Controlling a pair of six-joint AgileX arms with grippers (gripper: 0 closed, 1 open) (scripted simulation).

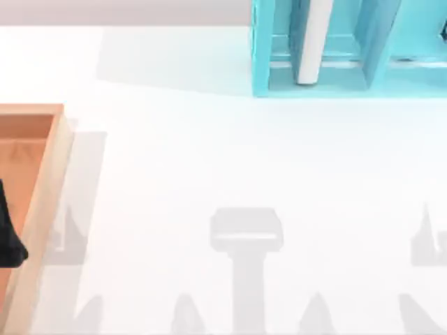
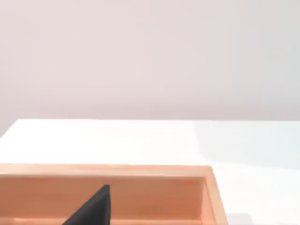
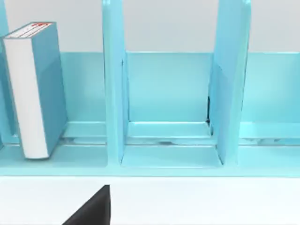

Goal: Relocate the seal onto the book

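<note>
The seal is out of view. The book (image 3: pixel 44 84), teal-blue with white page edges and a small red mark at its top corner, stands upright in the left bay of the light-blue shelf rack (image 3: pixel 168 89). From above, its white page edge (image 1: pixel 313 42) shows inside the rack (image 1: pixel 269 49) at the back right. A black part of my left gripper (image 1: pixel 8 234) hangs over the wooden tray at the table's left edge. My right gripper (image 3: pixel 93 210) is low over the white table, facing the rack's front.
The orange-brown wooden tray (image 1: pixel 49 181) lies along the left edge, and its far wall (image 2: pixel 108 171) crosses the left wrist view. The rack's middle and right bays hold nothing. White tabletop (image 1: pixel 230 160) spreads between tray and rack, crossed by grey shadows.
</note>
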